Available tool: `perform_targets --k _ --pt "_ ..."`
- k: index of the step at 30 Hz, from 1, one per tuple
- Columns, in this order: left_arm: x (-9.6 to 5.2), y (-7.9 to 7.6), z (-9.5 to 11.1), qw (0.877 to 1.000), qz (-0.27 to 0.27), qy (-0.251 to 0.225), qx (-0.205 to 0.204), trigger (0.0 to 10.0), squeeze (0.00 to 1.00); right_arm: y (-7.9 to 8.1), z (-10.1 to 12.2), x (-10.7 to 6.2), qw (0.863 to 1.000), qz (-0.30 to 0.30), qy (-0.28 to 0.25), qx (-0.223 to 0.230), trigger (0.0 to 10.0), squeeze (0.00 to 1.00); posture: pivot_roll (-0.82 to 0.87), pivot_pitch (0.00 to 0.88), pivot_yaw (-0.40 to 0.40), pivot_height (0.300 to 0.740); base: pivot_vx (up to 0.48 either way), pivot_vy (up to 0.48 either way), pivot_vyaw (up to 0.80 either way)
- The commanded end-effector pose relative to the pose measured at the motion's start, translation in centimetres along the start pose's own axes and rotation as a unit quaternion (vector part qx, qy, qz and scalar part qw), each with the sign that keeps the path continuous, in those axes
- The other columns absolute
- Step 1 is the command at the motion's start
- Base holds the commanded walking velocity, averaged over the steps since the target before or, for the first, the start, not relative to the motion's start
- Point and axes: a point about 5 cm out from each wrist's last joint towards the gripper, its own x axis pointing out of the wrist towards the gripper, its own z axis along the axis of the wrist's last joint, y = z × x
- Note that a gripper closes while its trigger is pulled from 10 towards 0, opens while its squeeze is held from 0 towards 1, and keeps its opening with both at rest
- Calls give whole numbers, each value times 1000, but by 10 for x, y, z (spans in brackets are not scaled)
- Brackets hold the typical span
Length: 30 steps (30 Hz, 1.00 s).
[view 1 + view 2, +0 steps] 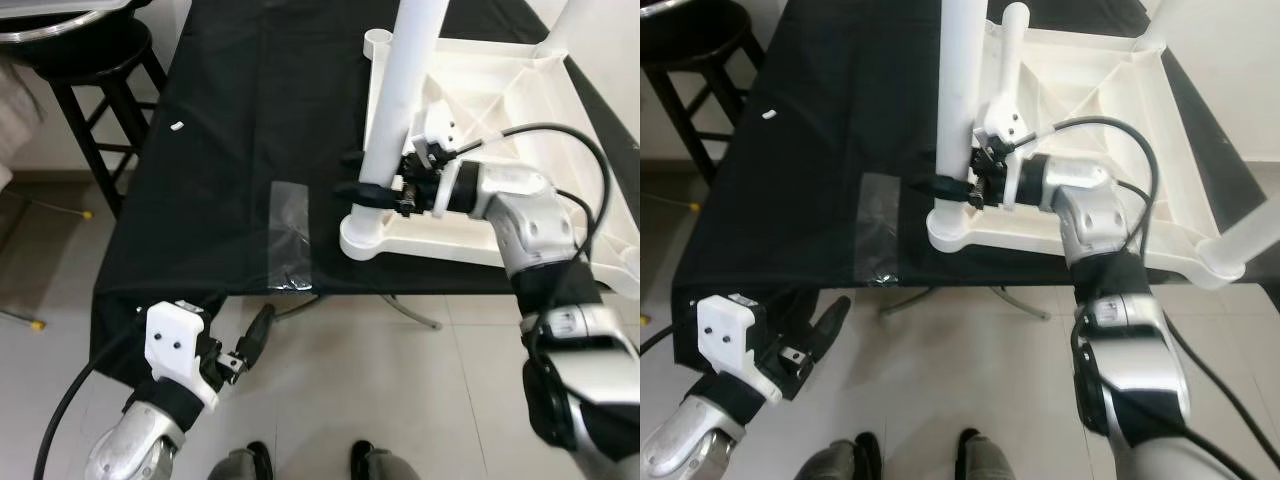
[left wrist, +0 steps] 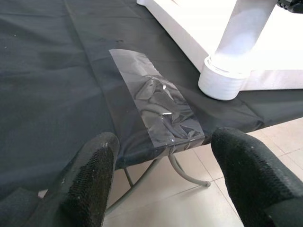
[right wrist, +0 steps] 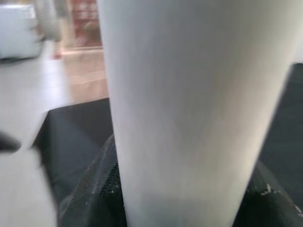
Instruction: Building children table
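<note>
The white plastic children's table [image 1: 500,90] lies upside down on a black-clothed table [image 1: 230,120]. One white leg [image 1: 400,90] stands upright in the near-left corner socket [image 1: 365,235]. My right gripper [image 1: 354,174] is shut on this leg just above the socket, one black finger on each side. In the right wrist view the leg [image 3: 189,118] is very close, with a dark finger [image 3: 94,198] beside it. My left gripper [image 1: 252,342] hangs just past the table's near edge, open and holding nothing; its fingers [image 2: 92,175] stand wide apart.
A strip of clear tape [image 1: 290,235] is stuck on the cloth near the front edge. A small white piece [image 1: 176,126] lies far left. A black stool [image 1: 90,60] stands at the back left. A second leg [image 1: 572,30] rises at the far right corner. A metal table foot [image 1: 405,312] curves over the floor.
</note>
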Motion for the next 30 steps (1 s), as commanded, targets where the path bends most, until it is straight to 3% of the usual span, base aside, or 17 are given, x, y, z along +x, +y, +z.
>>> perform_targets --k 1,2,3,4,6,8,12,13,14,15,16,17,20,26,28,29,30 --pt "-3 -1 -3 1000 -2 10 -2 10000 0 9 -26 -3 995 -82 53 33 0 0 -15 288 -40 740 0 0 0" --pt "-3 0 -3 1000 -2 10 -3 10000 0 21 -42 -7 965 -239 101 30 0 0 -23 290 -35 740 0 0 0" --pt "-3 1 -3 1000 -2 10 -3 10000 0 35 -52 -21 911 -386 143 22 0 0 -29 293 -36 740 0 0 0" --pt "-2 1 -3 1000 -3 11 -3 10000 0 62 -55 -27 890 -429 155 28 0 0 -27 292 -25 740 0 0 0" --pt "-1 1 -3 1000 -5 11 -3 10000 0 82 -55 -26 891 -426 151 40 0 0 -31 288 -22 740 0 0 0" --pt "1 1 -4 1000 -7 12 -3 10000 0 100 -54 -15 909 -389 135 63 0 0 -37 278 -12 740 0 0 0" --pt "2 1 -5 1000 -11 12 -3 10000 0 100 -53 -6 915 -375 130 70 0 0 -29 267 -20 740 0 0 0" --pt "2 1 -6 1000 -11 12 -3 10000 0 101 -51 -5 912 -380 135 74 4706 0 -35 269 -22 740 0 0 0" --pt "2 1 -6 1000 -11 12 -3 10000 0 101 -51 -5 912 -380 135 74 4706 0 -35 269 -22 740 0 0 0" --pt "3 1 -5 1000 -9 11 -3 10000 0 101 -48 -3 914 -375 138 74 10000 0 -33 269 -27 740 0 0 0" --pt "3 1 -5 1000 -8 10 -2 10000 0 104 -45 -1 915 -369 141 75 10000 0 -33 269 -27 740 0 0 0" --pt "3 1 -5 1000 -7 9 -2 10000 0 101 -40 -1 921 -357 131 82 10000 1000 -33 272 -30 740 0 0 0" --pt "3 1 -4 1000 -6 8 -2 10000 0 93 -33 0 931 -338 108 83 10000 1000 -30 274 -32 740 0 0 0" --pt "3 0 -4 1000 -5 6 -3 10000 0 58 -5 8 979 -199 21 46 10000 1000 -27 273 -38 740 0 0 0" --pt "3 -1 -3 1000 -5 5 -4 10000 0 44 5 9 994 -110 11 1 10000 569 -20 273 -42 740 0 0 0" --pt "3 -1 -3 1000 -4 4 -3 10000 0 40 8 9 998 -62 13 -18 10000 0 -13 273 -43 740 0 0 0" --pt "3 -1 -3 1000 -4 4 -3 10000 0 40 8 9 998 -62 13 -18 10000 0 -13 273 -43 740 0 0 0"
